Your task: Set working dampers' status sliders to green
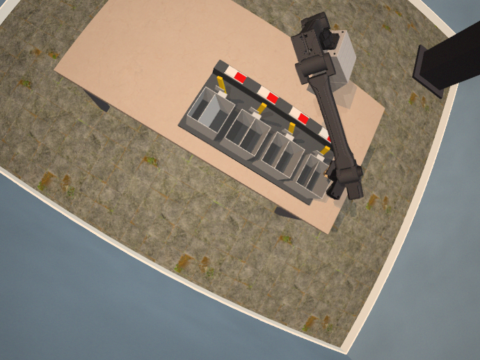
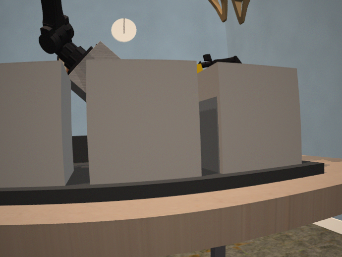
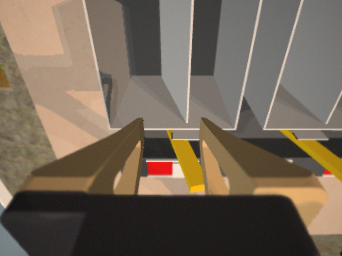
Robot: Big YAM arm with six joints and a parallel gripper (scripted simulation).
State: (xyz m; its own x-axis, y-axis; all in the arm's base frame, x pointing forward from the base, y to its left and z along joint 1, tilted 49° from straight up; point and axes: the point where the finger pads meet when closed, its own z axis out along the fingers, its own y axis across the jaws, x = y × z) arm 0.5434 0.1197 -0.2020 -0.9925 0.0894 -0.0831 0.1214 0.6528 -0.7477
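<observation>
Four grey box dampers stand in a row on a dark base (image 1: 184, 124) (image 2: 165, 188): the far-left damper (image 1: 225, 126) (image 2: 30, 124), two middle ones (image 1: 254, 149) (image 2: 143, 118) (image 1: 289, 170), and the right-end damper (image 1: 319, 190) (image 2: 259, 116). Yellow handles (image 1: 220, 83) (image 1: 261, 108) (image 1: 291, 126) (image 1: 325, 150) (image 3: 187, 165) stand on their slider sides. Four sliders show red (image 1: 240, 77) (image 1: 272, 98) (image 1: 302, 118) (image 1: 329, 138) (image 3: 160, 168); the last is partly hidden by the arm. My gripper (image 2: 232, 22) (image 3: 171, 126) is partly open and empty, above the right-end damper.
The arm (image 1: 331, 116) reaches over the right end of the slider strip (image 1: 251, 84). A metal block (image 1: 341, 62) stands by the table's back edge. The table (image 1: 147, 77) ends just beyond the right-end damper. A neighbouring yellow handle (image 3: 317, 153) shows at right in the wrist view.
</observation>
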